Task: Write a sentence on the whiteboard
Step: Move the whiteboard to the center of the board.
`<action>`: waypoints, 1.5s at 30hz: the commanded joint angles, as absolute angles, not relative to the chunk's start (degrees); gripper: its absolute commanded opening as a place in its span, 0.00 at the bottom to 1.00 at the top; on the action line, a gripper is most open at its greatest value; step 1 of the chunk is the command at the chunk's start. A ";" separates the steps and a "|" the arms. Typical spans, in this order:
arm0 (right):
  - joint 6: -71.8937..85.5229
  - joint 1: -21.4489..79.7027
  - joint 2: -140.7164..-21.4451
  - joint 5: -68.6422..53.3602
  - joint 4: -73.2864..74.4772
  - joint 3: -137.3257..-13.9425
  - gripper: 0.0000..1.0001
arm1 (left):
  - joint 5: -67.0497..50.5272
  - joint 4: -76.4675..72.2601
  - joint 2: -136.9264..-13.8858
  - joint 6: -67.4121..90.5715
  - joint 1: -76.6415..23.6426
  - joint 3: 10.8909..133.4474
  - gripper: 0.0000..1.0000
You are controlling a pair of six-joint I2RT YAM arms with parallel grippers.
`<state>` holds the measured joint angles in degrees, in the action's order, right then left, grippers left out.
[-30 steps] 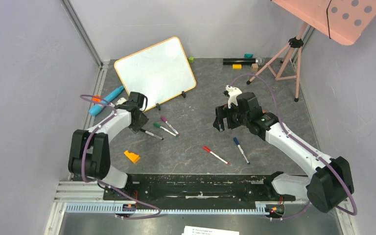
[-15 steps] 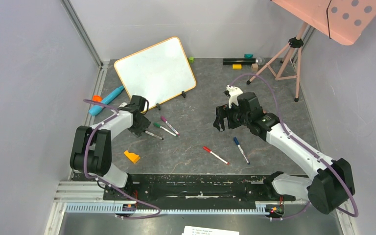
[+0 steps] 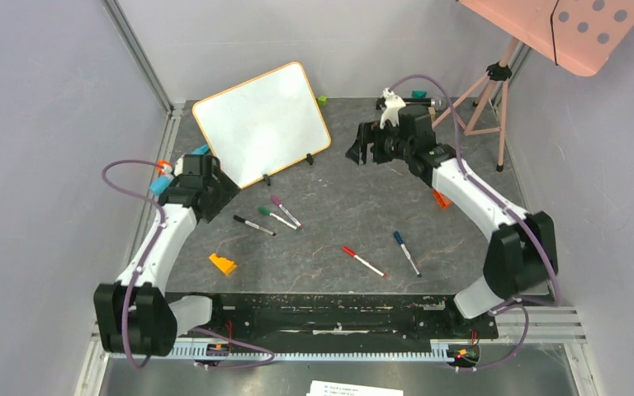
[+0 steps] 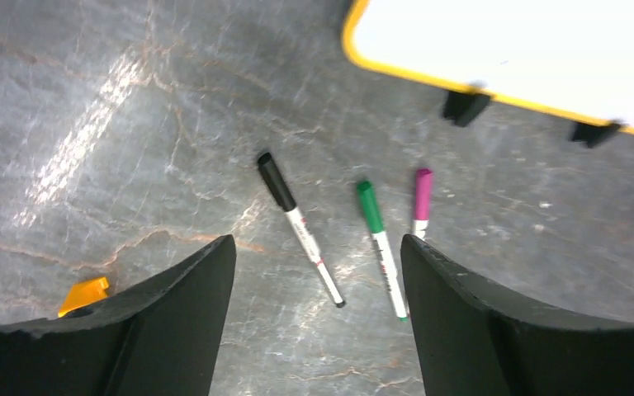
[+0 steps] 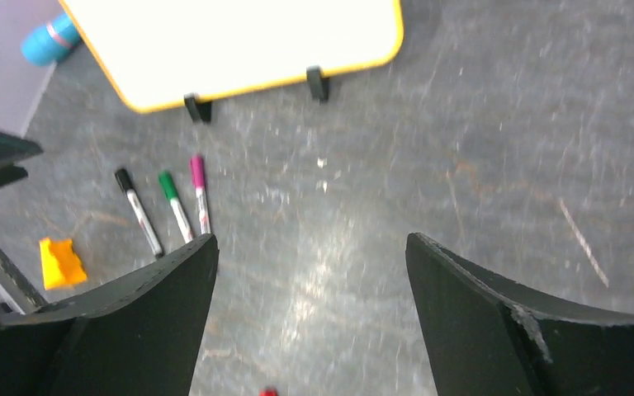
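Lying nearest the arm bases are an orange wedge (image 3: 222,264), a red marker (image 3: 363,261) and a blue marker (image 3: 407,253), loose on the grey table (image 3: 338,206). Further out, the black marker (image 4: 297,227), green marker (image 4: 380,235) and purple marker (image 4: 422,198) lie side by side, with the left gripper (image 4: 318,247) raised just left of them, its jaws spread wide and nothing between. Beyond, the whiteboard (image 3: 262,124) leans on its two black feet at the back left, and the right gripper (image 5: 311,241) hangs off its right edge, likewise gaping and empty.

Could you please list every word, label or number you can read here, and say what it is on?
Nothing can be read.
Whiteboard: blank, no lettering.
Paper slip at the near edge: printed lines, too small.
Black marker barrel: print too blurred.
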<state>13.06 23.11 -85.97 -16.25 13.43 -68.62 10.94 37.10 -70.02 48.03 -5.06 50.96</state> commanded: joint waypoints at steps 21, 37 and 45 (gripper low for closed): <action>31.83 17.36 -140.50 -35.86 -26.72 -115.55 0.87 | -28.15 -8.67 -81.86 30.79 13.62 51.02 0.98; 41.66 17.67 -148.28 -40.17 -39.12 -114.76 0.66 | -26.70 -6.03 -89.14 25.79 14.30 56.39 0.84; 41.92 17.92 -148.97 -39.29 -37.91 -114.15 0.62 | -25.78 -7.65 -92.75 26.10 15.54 58.69 0.78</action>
<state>41.41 17.52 -148.05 -39.03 -35.81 -113.56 -25.96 -4.67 -92.05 28.45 14.70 55.57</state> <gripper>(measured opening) 0.635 0.785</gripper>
